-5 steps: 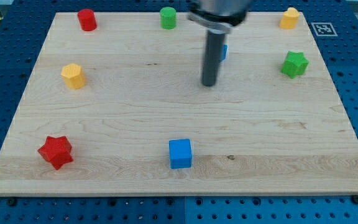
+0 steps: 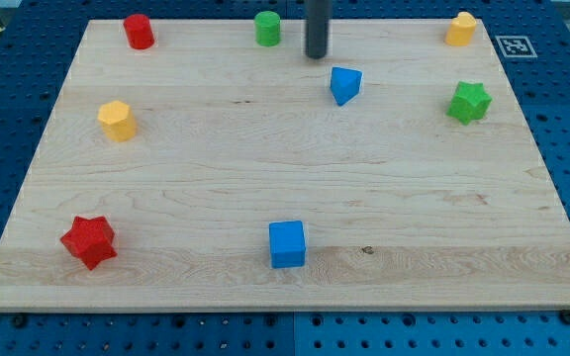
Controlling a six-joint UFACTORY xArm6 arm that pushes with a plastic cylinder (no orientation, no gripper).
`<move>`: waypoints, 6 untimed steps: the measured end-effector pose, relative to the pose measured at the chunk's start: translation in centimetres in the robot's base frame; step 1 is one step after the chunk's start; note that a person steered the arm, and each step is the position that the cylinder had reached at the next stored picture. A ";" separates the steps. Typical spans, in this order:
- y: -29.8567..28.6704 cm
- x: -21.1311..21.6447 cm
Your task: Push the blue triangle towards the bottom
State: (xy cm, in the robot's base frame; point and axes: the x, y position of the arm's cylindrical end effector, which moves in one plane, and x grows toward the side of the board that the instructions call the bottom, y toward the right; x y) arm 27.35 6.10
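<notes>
Fingers are none on this arm, so no open or closed state applies: my tip [image 2: 316, 55], the dark rod's end, rests near the wooden board's [image 2: 216, 178] top edge, with the blue triangle [image 2: 344, 85] just below-right, not touching.

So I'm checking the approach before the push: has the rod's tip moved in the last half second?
Yes. My tip has gone toward the view's top and slightly left, from below the blue triangle to above-left of it, nearer the green cylinder.
</notes>
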 end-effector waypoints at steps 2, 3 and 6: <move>2.4 5.0; 2.4 6.8; -1.6 13.4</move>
